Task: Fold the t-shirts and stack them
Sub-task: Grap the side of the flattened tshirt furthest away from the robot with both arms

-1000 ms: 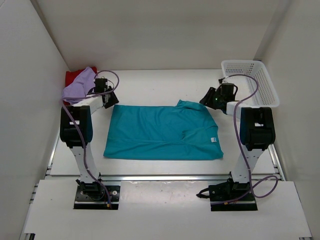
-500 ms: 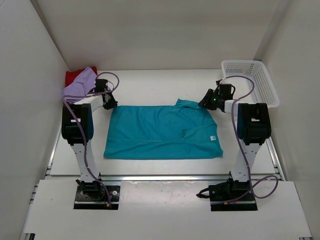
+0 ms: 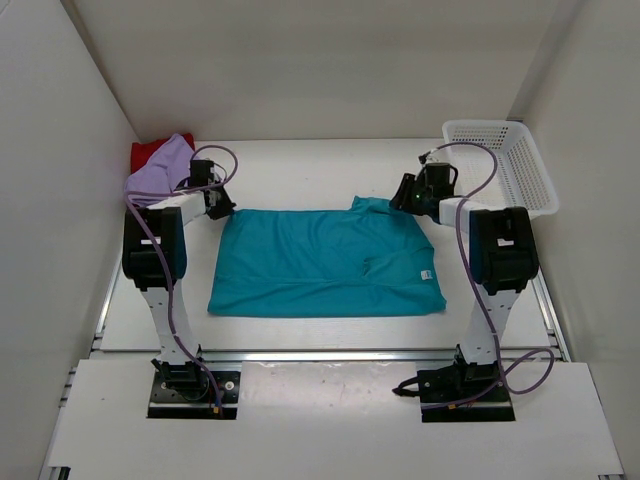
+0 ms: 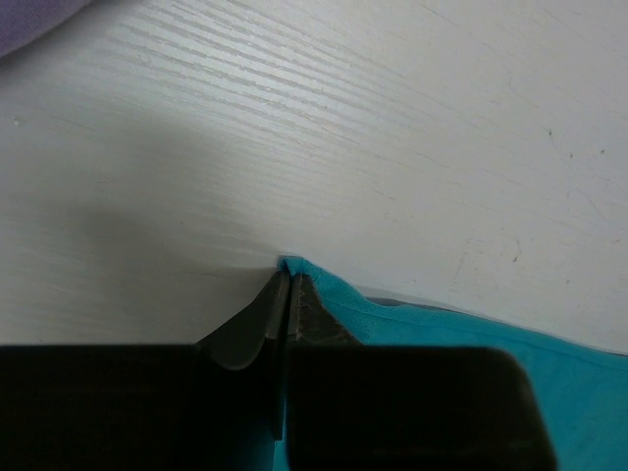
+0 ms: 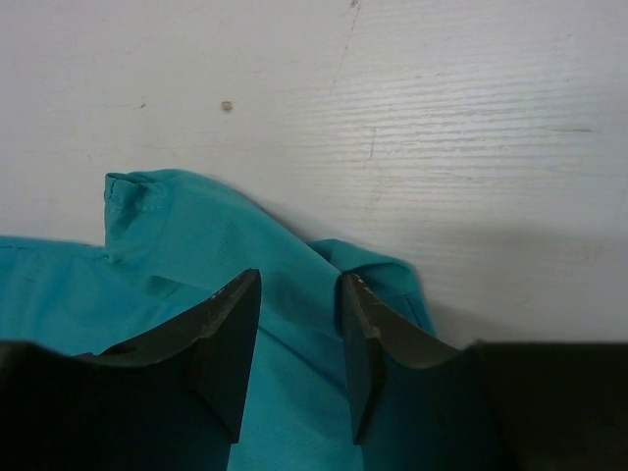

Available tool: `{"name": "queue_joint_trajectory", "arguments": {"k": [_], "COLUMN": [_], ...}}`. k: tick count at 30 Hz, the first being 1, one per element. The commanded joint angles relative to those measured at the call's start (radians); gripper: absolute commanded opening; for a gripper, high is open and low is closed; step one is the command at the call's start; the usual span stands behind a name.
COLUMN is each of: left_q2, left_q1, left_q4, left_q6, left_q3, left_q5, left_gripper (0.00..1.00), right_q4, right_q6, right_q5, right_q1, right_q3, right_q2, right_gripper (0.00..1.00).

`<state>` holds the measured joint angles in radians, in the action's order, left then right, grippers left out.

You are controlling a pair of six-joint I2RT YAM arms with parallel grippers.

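Observation:
The teal-blue t-shirt [image 3: 325, 265] lies flat and partly folded in the middle of the table. My left gripper [image 3: 224, 209] is at its far left corner, jaws shut on the teal fabric edge [image 4: 324, 291]. My right gripper [image 3: 403, 196] is at the shirt's far right corner, jaws open and straddling the teal cloth [image 5: 294, 324] near the folded sleeve. The lavender t-shirt [image 3: 160, 168] lies crumpled over the dark red t-shirt [image 3: 147, 152] in the far left corner.
A white lattice basket [image 3: 500, 160] stands at the far right by the right arm. White walls close in the table on the left, back and right. A corner of lavender cloth [image 4: 29, 20] shows at the left wrist view's top left.
My right gripper has moved slightly left at the shirt's far right corner. My left gripper has shifted slightly at the far left corner. The shirt has barely moved.

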<state>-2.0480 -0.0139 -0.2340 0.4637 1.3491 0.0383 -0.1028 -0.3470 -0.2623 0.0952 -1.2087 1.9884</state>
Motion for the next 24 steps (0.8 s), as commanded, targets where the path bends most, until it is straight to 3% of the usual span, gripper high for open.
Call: {"name": "queue_joint_trajectory", "arguments": {"k": [1, 7, 10, 14, 15, 19, 20, 24], "left_q2": [0.046, 0.061, 0.069, 0.081, 0.083, 0.083, 0.084, 0.094], "left_q1": [0.002, 0.014, 0.012, 0.038, 0.048, 0.049, 0.052, 0.061], "left_q4": [0.012, 0.044, 0.042, 0.064, 0.068, 0.074, 0.073, 0.082], "left_q6": [0.000, 0.024, 0.026, 0.044, 0.041, 0.052, 0.052, 0.059], "left_q3": [-0.021, -0.048, -0.067, -0.080, -0.082, -0.091, -0.090, -0.116], "left_q5": [0.017, 0.029, 0.040, 0.064, 0.071, 0.084, 0.083, 0.091], "left_gripper": [0.01, 0.00, 0.00, 0.00, 0.00, 0.00, 0.00, 0.00], "right_q4": [-0.032, -0.139, -0.247, -0.256, -0.229, -0.271, -0.303, -0.409], "right_q6": [0.008, 0.003, 0.089, 0.144, 0.154, 0.140, 0.113, -0.013], "right_q5": [-0.009, -0.048, -0.054, -0.023, 0.007, 0.077, 0.069, -0.087], "right_q1": [-0.031, -0.017, 0.027, 0.074, 0.087, 0.106, 0.080, -0.038], "right_q3": [-0.040, 0.042, 0.145, 0.300, 0.337, 0.474, 0.541, 0.592], "right_q2": [-0.005, -0.028, -0.132, -0.241, -0.267, -0.382, -0.426, -0.494], "right_gripper": [0.37, 0.00, 0.00, 0.00, 0.01, 0.26, 0.35, 0.46]}}
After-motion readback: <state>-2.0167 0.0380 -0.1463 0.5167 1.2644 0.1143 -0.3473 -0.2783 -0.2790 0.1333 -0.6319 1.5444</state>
